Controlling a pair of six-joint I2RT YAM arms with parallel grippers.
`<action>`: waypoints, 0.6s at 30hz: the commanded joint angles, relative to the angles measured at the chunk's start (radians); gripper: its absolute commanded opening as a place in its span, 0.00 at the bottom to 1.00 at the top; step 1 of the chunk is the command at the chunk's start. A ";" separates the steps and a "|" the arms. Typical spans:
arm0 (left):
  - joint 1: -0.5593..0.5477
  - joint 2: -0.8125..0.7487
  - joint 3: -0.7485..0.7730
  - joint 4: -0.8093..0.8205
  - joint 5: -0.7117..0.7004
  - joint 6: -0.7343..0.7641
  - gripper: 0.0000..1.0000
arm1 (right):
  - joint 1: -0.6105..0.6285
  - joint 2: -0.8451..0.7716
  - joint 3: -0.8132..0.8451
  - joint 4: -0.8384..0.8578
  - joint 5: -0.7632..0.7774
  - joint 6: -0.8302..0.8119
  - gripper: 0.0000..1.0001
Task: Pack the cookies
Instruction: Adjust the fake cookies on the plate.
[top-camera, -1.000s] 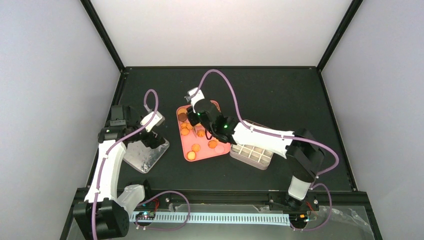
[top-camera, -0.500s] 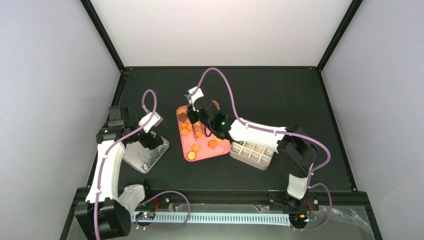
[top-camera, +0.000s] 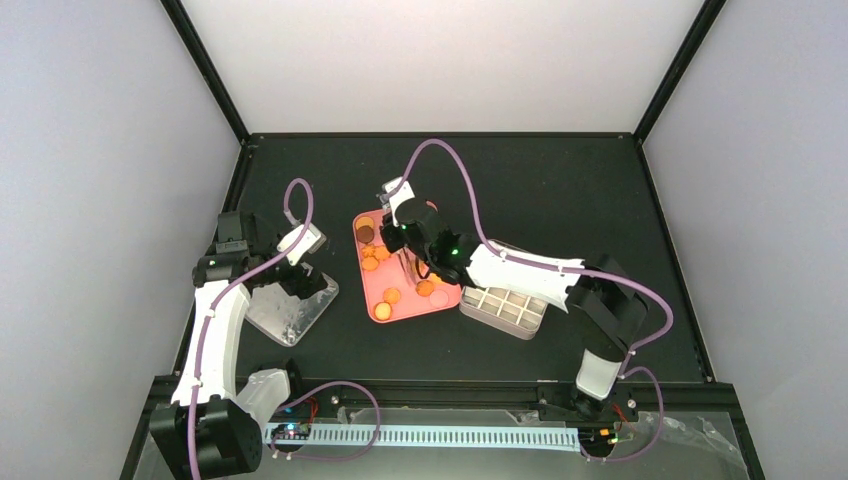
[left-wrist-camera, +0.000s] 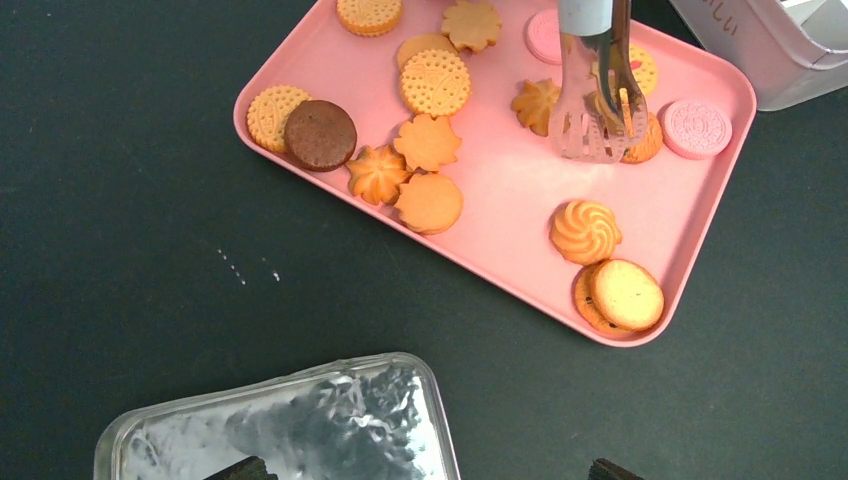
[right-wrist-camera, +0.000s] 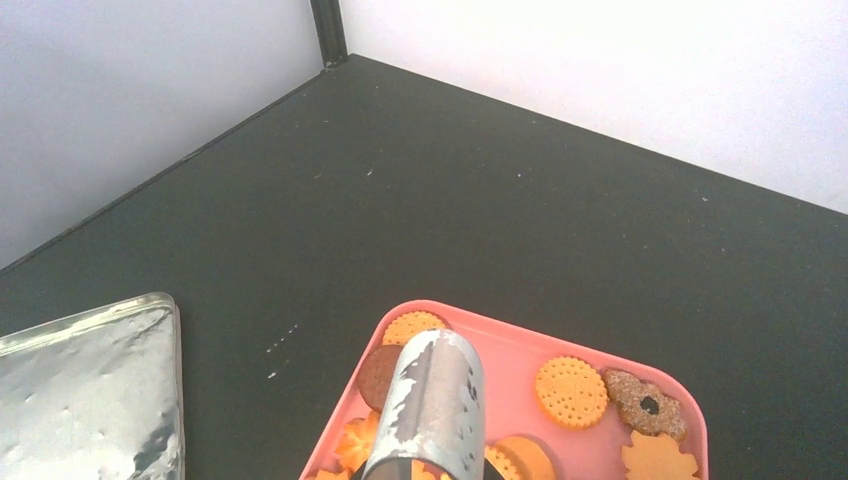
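Holding metal tongs (left-wrist-camera: 598, 90) over the cookies (left-wrist-camera: 430, 85), right gripper (top-camera: 398, 232) clenched on their handle.
Below it, tips among cookies on the pink tray (left-wrist-camera: 500, 200); left gripper (left-wrist-camera: 425, 468) spread wide.

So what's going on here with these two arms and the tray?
The right tool holds metal tongs, their tips down among the cookies on the pink tray; whether they have gripped one is unclear. The left tool hangs open above a silvery metal tray beside the pink one. The compartments that show in the divided box look empty, so packing has barely begun.
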 joint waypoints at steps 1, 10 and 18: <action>0.009 -0.014 0.022 -0.011 0.026 0.022 0.84 | 0.001 -0.067 -0.007 0.016 0.034 -0.021 0.06; 0.009 -0.011 0.018 -0.006 0.028 0.022 0.84 | 0.000 -0.217 -0.153 0.151 0.068 -0.007 0.02; 0.009 -0.005 0.017 -0.002 0.045 0.016 0.84 | 0.001 -0.268 -0.317 0.228 0.063 0.051 0.04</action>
